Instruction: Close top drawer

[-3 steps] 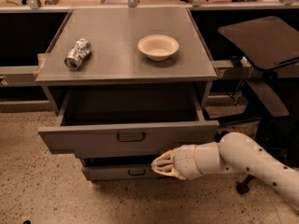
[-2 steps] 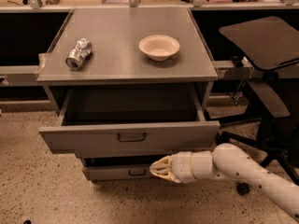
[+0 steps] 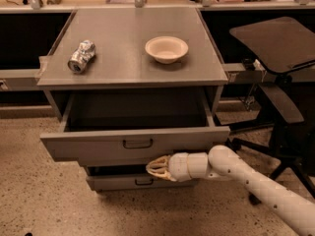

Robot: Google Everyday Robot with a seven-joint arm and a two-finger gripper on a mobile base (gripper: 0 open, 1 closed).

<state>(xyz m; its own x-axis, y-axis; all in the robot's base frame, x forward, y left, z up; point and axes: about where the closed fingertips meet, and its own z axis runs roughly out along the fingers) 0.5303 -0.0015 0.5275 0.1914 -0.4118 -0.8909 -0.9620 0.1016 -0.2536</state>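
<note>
one grey cabinet fills the middle of the view, and one dark office chair stands at its right side. one top drawer is pulled far out toward the camera, and its wide front panel runs from left to right. only one lower drawer shows under it, almost shut. one white arm comes in from the lower right. one gripper hangs just below the bottom edge of the top drawer's front, a little to the right of the centre. its fingers seem to meet at the tips, with nothing held between them. so the panel lies just above the gripper. i judge that the gripper has to rise first and then push straight back, away from the camera. on the cabinet top lie one bowl and one crushed can, well apart. two small black handles are visible, one on each drawer front.
</note>
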